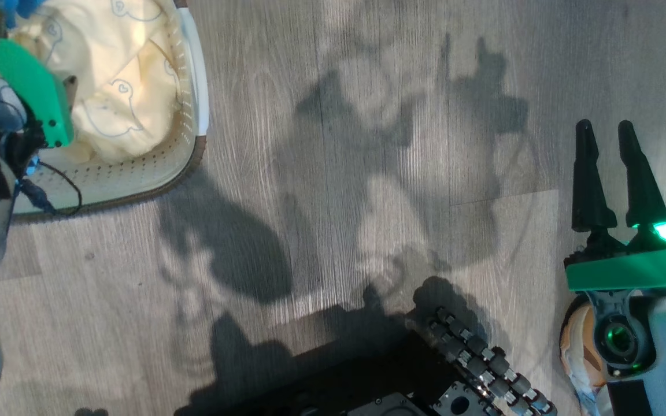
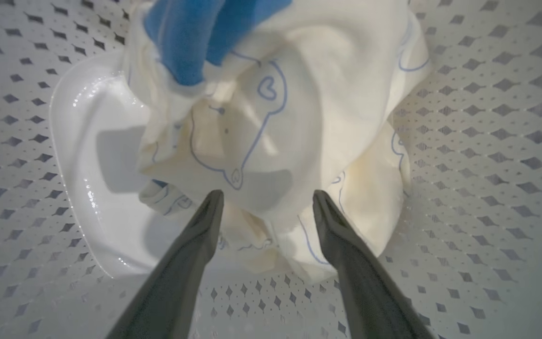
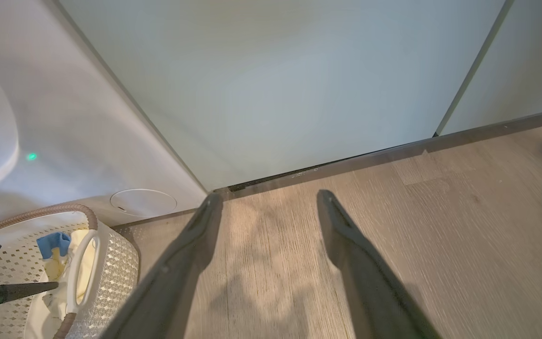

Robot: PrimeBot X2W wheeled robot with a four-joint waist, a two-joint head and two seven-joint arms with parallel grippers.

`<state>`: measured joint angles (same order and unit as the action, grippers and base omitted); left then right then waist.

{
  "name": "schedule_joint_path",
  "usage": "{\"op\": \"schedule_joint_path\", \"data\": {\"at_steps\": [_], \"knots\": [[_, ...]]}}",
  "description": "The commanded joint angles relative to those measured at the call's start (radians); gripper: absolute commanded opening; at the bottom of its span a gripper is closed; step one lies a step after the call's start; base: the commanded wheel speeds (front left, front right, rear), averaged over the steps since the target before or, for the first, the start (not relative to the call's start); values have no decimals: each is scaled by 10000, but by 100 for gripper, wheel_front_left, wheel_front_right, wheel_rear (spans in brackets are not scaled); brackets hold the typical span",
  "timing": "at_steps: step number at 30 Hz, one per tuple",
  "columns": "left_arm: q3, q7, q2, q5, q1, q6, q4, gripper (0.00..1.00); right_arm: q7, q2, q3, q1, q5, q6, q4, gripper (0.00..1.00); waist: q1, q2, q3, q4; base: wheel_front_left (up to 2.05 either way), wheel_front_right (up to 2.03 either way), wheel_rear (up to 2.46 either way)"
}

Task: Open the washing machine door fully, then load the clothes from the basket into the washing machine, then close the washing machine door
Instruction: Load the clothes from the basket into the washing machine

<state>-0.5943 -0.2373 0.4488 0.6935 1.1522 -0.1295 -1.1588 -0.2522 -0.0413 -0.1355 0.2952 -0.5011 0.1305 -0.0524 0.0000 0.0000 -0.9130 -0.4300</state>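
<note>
Floor (image 1: 367, 144) takes up most of the head view. Washing machine (image 3: 64, 122) shows its white front at left of the rt wrist view, next to a pale green cabinet door (image 3: 299, 84). Basket (image 1: 136, 179) stands on the floor at the robot's front-left, close by the washer's foot. Clothes (image 1: 113, 75) lie heaped inside it, cream w/ bear outlines, blue trim (image 2: 205, 37) at the far end. Key relation: left end effector (image 2: 268, 195) is down inside the basket, fingers spread wide, nothing held. The heap lies dead ahead along the finger axis, centred btw the two tips; can't tell if the tips touch cloth yet. The bundle is crumpled, its longest run approx. up the left wrist view, i.e. in line w/ the fingers, not across. Right end effector (image 1: 605, 127) is also spread & empty, over bare floor, well apart from the basket on the opp. side. So the left arm is far nearer; prob. a short push fwd, then a clench on a fold.
</note>
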Motion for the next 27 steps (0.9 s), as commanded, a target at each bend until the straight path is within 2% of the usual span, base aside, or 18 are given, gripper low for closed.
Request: {"op": "schedule_joint_path", "data": {"at_steps": [1,5,16,27], "knots": [[3,-8,263,42,98,-11,99,100,-95,-91,-102,-260,60,2,253,100,0,0,-63,18,0,0,0],[-515,11,128,188,329,-11,99,100,-95,-184,-59,-353,122,2,279,100,0,0,-289,122,0,0,0],[-1096,368,-134,324,731,-11,-532,100,-95,-343,23,-615,217,2,462,100,0,0,-744,400,0,0,0],[-2110,1169,-413,958,721,-11,122,100,-95,-580,184,-868,339,2,659,100,0,0,-938,638,0,0,0]]}}
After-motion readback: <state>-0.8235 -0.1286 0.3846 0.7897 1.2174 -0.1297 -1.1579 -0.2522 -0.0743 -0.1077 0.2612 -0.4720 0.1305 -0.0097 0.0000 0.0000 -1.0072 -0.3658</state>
